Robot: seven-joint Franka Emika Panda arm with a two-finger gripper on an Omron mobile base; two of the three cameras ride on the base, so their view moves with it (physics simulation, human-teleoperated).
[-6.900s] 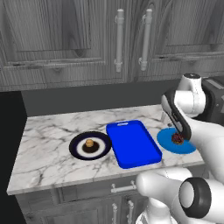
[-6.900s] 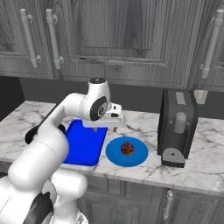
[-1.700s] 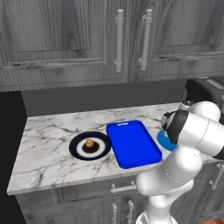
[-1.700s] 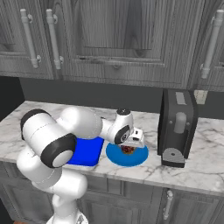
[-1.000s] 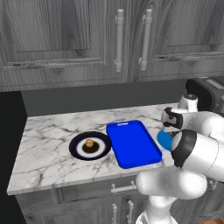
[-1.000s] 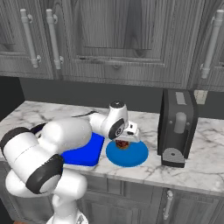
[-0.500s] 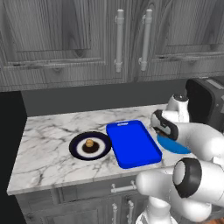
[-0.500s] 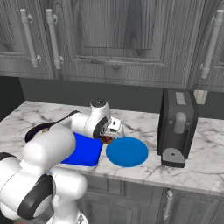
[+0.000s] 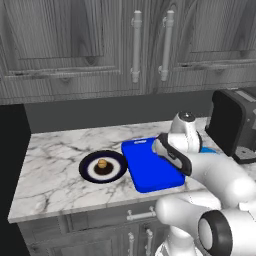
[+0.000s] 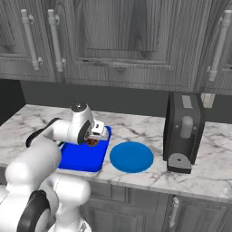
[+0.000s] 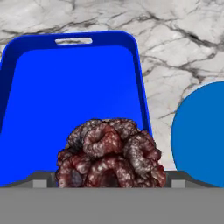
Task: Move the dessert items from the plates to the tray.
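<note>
My gripper (image 10: 93, 141) is shut on the dark reddish-brown dessert item (image 11: 109, 154), which bulges between the two fingertips in the hand view. It hangs just above the right part of the bright blue tray (image 10: 80, 157) (image 11: 65, 87), near its right rim. The plain blue round plate (image 10: 132, 157) (image 11: 202, 135) lies bare to the right of the tray. On the tray's left stands the navy-rimmed plate (image 9: 88, 170), and the tan ball-like dessert item (image 9: 102, 163) rests at its centre. My arm hides part of the tray (image 9: 147, 167) in the left base view.
A black appliance (image 10: 183, 132) (image 9: 235, 125) stands on the marble counter right of the blue plate. Grey cabinet doors with long handles hang above the counter. The counter's front edge runs close below the tray and plates.
The gripper has carried the dark dessert leftward off the round blue plate to above the tray's right side. The blue plate is now bare.
</note>
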